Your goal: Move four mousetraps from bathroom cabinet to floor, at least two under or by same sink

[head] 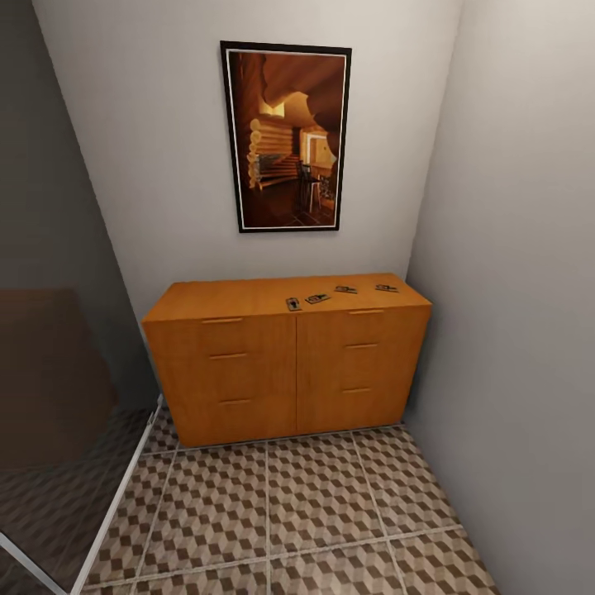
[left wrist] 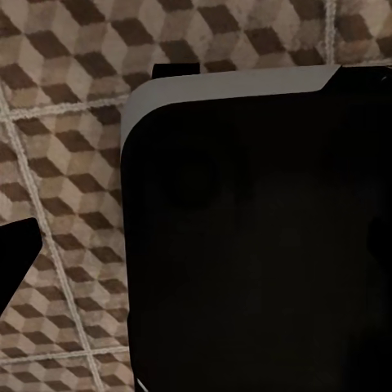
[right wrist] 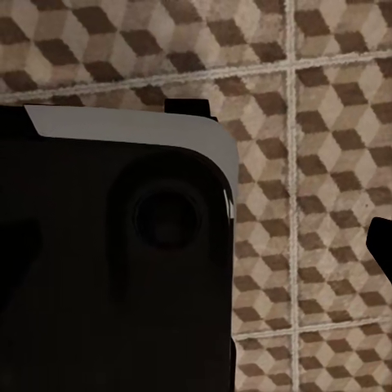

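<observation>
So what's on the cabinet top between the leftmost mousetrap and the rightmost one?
In the head view, two more mousetraps lie between the leftmost and rightmost, with only bare cabinet top besides.

Four mousetraps (head: 292, 304) (head: 317, 298) (head: 345, 289) (head: 386, 287), one cabinet (head: 289, 364)

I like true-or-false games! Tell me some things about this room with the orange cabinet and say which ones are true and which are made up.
1. Four mousetraps lie on top of the cabinet. True.
2. The mousetraps sit toward the cabinet's left end. False: they are in a row on the right half of the top.
3. A framed picture hangs on the wall above the cabinet. True.
4. One cabinet drawer is pulled open. False: all the drawer fronts look shut.
5. The bathroom floor has a cube pattern. True.
</observation>
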### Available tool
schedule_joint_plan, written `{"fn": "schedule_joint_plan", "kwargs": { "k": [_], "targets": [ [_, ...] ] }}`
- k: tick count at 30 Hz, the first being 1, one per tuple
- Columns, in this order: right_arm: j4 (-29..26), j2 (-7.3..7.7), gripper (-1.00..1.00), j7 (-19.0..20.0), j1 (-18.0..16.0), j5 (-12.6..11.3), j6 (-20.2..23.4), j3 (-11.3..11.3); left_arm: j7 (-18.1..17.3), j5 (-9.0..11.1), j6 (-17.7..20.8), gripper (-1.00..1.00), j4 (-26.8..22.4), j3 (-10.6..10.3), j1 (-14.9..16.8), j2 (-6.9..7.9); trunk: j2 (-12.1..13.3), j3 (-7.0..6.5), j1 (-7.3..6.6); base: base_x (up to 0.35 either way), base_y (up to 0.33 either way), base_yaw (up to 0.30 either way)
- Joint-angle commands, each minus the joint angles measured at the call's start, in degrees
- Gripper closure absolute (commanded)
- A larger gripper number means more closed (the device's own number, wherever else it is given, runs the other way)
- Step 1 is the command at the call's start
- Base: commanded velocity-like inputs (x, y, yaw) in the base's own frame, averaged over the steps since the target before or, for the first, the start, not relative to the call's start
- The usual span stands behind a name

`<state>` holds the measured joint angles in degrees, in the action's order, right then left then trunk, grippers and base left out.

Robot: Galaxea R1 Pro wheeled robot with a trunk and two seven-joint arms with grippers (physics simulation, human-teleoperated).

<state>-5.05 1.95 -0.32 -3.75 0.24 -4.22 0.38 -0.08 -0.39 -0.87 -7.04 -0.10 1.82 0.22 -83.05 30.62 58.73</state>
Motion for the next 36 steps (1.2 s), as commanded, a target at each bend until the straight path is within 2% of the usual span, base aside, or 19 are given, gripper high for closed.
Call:
{"fn": "schedule_joint_plan", "kwargs": {
  "k": [1, 30, 36],
  "targets": [
    [0.07, 0.0, -1.0, -0.03, -0.03, 0.04, -0.19, 0.04, -0.01, -0.04, -0.09, -1.0, 0.01, -0.02, 0.03, 0.01, -0.03, 0.05, 0.0, 0.0, 0.0, 0.0],
    [-0.42, 0.82, -1.0, 0.4, -0.03, -0.14, -0.1, -0.22, -0.45, 0.17, -0.18, -1.0, -0.41, 0.23, 0.03, 0.01, -0.03, 0.05, 0.0, 0.0, 0.0, 0.0],
    [-0.77, 0.85, -1.0, 0.55, -0.03, -0.02, 0.01, -0.06, -0.3, 0.11, -0.04, -1.0, -0.78, 0.26, 0.03, 0.5, -0.03, 0.05, 0.0, 0.0, 0.0, 0.0]
  ]
}}
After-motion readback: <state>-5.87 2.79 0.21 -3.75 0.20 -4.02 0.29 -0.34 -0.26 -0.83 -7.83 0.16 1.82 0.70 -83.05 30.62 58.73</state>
